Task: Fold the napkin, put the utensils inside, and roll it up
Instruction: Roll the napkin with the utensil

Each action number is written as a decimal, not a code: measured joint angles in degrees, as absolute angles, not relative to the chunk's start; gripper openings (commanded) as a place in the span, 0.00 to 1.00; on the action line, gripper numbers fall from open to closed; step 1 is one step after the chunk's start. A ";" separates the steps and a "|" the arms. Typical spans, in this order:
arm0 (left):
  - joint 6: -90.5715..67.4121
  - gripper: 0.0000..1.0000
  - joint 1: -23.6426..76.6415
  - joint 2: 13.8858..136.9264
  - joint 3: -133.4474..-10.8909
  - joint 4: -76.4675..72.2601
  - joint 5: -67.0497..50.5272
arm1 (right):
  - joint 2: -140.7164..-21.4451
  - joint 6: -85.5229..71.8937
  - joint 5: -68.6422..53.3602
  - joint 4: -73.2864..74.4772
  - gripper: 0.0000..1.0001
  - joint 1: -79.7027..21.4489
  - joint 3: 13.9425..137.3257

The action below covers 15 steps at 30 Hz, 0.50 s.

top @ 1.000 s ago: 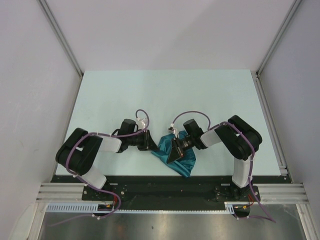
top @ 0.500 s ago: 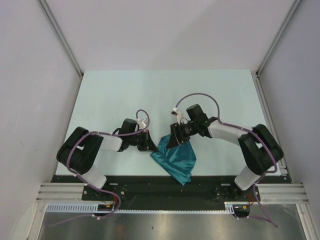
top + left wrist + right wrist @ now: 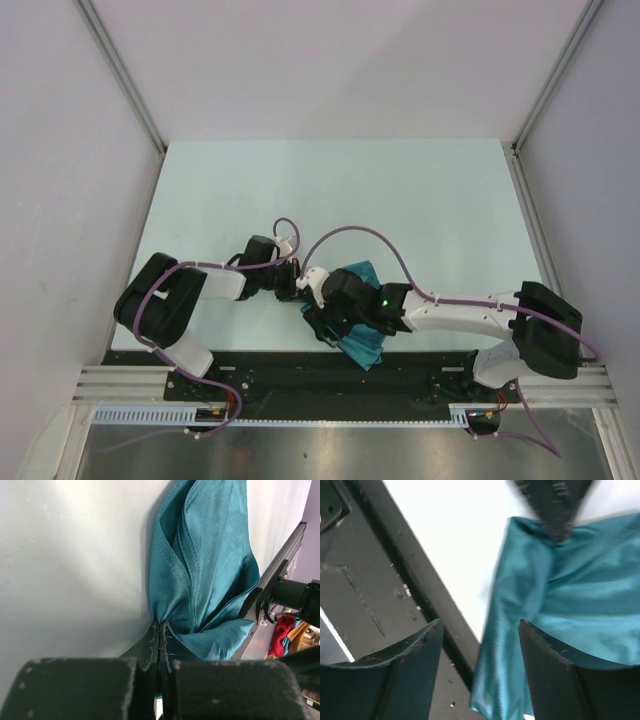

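The left gripper [image 3: 159, 630] pinches a corner of the teal napkin [image 3: 205, 565], whose near end lies directly below the right gripper [image 3: 480, 630], jaws apart, at the table [image 3: 450, 535] edge.

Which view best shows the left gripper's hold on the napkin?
Left wrist: the left gripper is shut on the napkin corner, sharp and close. Top external: the right arm hides most of it. Right wrist: blurred cloth beyond the open right gripper.
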<state>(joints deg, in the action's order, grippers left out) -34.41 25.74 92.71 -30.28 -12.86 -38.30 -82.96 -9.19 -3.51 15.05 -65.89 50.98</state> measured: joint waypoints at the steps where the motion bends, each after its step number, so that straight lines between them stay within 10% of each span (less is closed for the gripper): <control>1: -34.39 0.00 25.76 92.71 -30.46 -12.60 -38.20 | -83.13 -9.19 -2.15 15.16 0.64 -67.20 50.98; 15: -33.93 0.00 25.87 92.71 -31.48 -10.48 -37.67 | -91.11 -8.25 7.35 15.92 0.65 -72.40 51.00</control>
